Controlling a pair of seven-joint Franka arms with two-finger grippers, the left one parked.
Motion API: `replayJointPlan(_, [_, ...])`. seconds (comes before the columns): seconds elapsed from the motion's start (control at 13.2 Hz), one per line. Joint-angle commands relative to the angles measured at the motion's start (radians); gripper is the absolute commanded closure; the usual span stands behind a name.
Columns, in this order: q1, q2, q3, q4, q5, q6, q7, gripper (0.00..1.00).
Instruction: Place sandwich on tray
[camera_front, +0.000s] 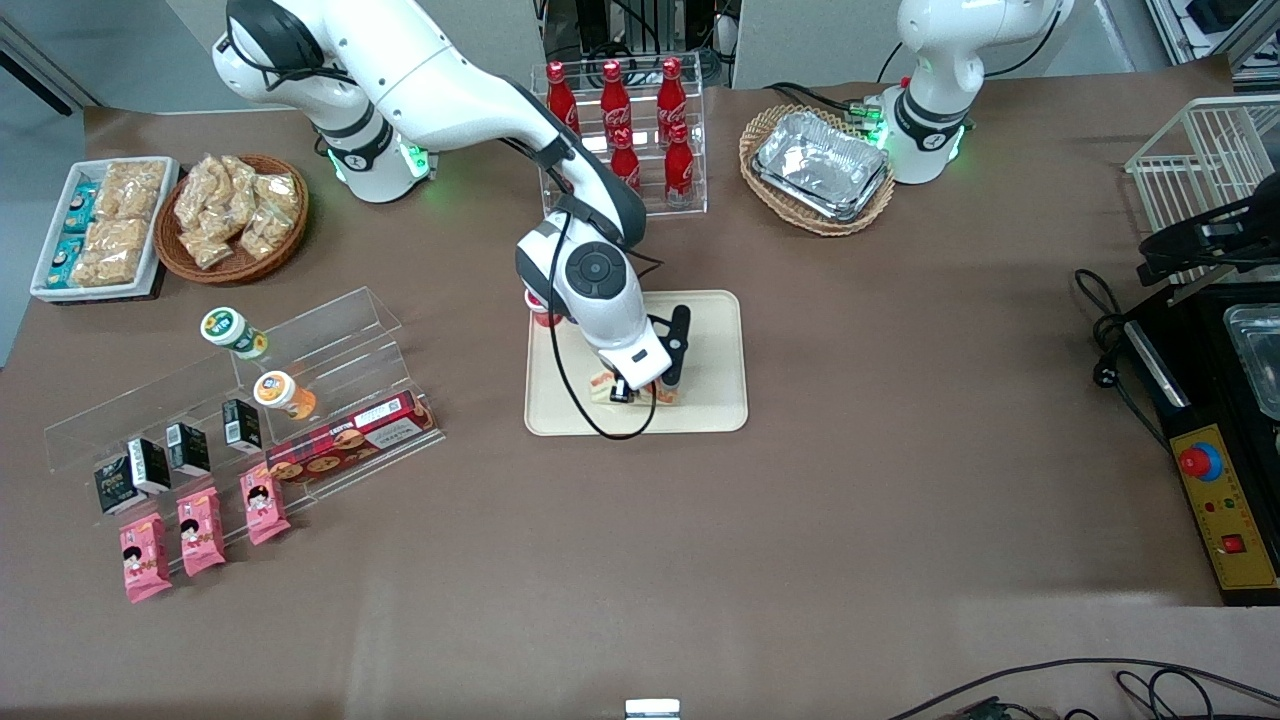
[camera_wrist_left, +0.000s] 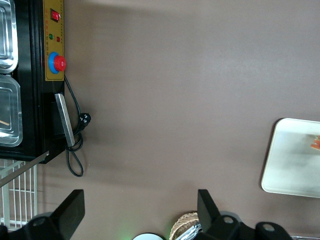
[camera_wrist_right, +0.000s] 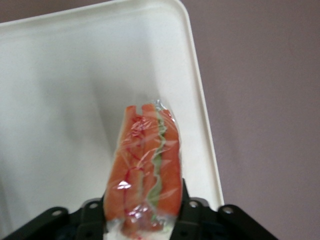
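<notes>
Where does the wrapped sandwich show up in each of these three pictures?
Front view: the sandwich sits low over the cream tray, under the hand.
Left wrist view: only an orange blur at the picture's edge, over the tray; probably the sandwich.
Right wrist view: the sandwich, gripped by the hand, over the tray.
Shared landmark: the tray.
</notes>
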Motion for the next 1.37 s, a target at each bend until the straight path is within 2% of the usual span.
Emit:
replayJointPlan(0.0, [-0.004,0.029,-0.007,0.02,0.004,0.044,0.01,0.0])
replayJointPlan(0.23, [-0.023,-0.012,-0.005,0.021,0.036,0.032,0.023,0.0])
replayJointPlan(0.53, [-0.088,-0.154,-0.005,0.021,0.14,-0.127,0.023,0.0])
replayJointPlan(0.83, [-0.243,-0.306,-0.005,0.023,0.205,-0.382,0.046,0.0])
replayJointPlan(0.99, [-0.332,-0.369,-0.007,0.024,0.203,-0.476,0.115,0.0])
replayJointPlan(1.29, [-0.528,-0.472,-0.01,0.029,0.2,-0.628,0.118,0.0])
